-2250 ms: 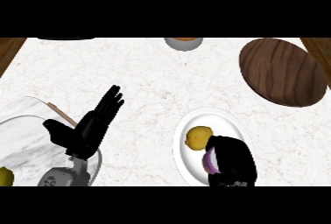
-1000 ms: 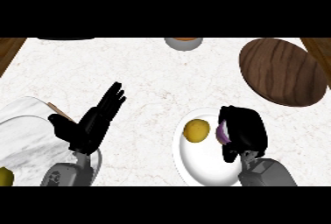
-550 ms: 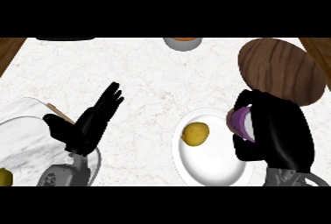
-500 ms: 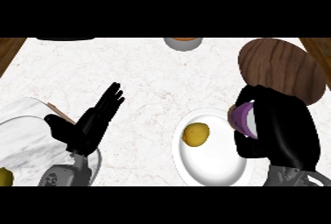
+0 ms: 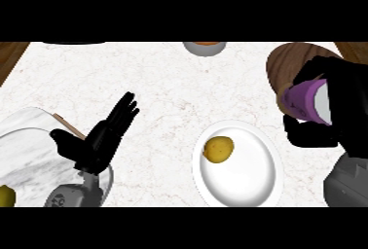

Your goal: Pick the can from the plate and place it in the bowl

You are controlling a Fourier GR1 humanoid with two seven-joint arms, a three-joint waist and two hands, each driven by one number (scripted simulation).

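Note:
My right hand (image 5: 343,104) is curled round a purple can (image 5: 304,101) and holds it in the air at the right, in front of the near edge of the brown wooden bowl (image 5: 284,61). Much of the bowl is hidden behind the hand and can. Below and to the left lies the white plate (image 5: 244,182), with a yellow potato-like piece (image 5: 218,149) on its upper left part. My left hand (image 5: 101,137) stays open at the lower left, fingers straight and pointing up and to the right.
A glass lid or dish (image 5: 25,146) on a marbled board lies under my left forearm, with a yellow item (image 5: 6,195) at the edge. A small grey cup (image 5: 205,47) stands at the far edge, and a dark object (image 5: 75,43) at the far left.
My right hand has lifted the purple can off the plate and carried it up and to the right, toward the wooden bowl. The left hand has stayed where it was.

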